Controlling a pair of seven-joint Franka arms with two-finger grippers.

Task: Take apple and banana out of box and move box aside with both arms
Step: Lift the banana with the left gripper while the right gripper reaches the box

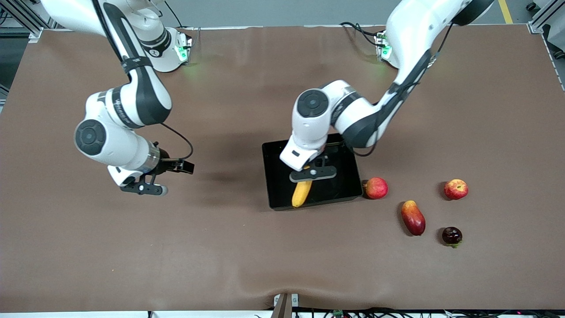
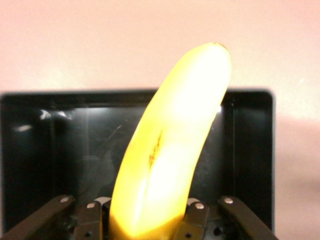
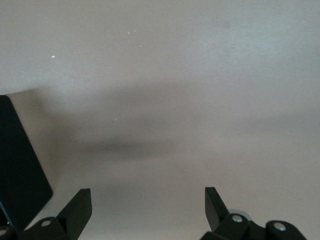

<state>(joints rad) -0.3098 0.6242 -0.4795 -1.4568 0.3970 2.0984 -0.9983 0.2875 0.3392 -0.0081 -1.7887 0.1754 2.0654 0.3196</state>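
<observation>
My left gripper (image 1: 310, 176) is shut on the middle of the curved yellow banana (image 1: 302, 193) and holds it over the glossy black box (image 1: 276, 154). In the left wrist view the banana (image 2: 170, 145) fills the middle, gripped between the fingers (image 2: 197, 215), with the box (image 2: 50, 150) below it. The small red apple with yellow patches (image 1: 456, 189) lies on the table toward the left arm's end. My right gripper (image 1: 143, 189) is open and empty over bare table toward the right arm's end; it shows open in its wrist view (image 3: 147, 202), with a corner of the box (image 3: 20, 165) in sight.
A pink-red round fruit (image 1: 375, 187) lies just beside the box. A red-yellow mango (image 1: 413, 217) and a small dark fruit (image 1: 452, 236) lie nearer the front camera than the apple. The brown table cover (image 1: 220, 247) spreads all around.
</observation>
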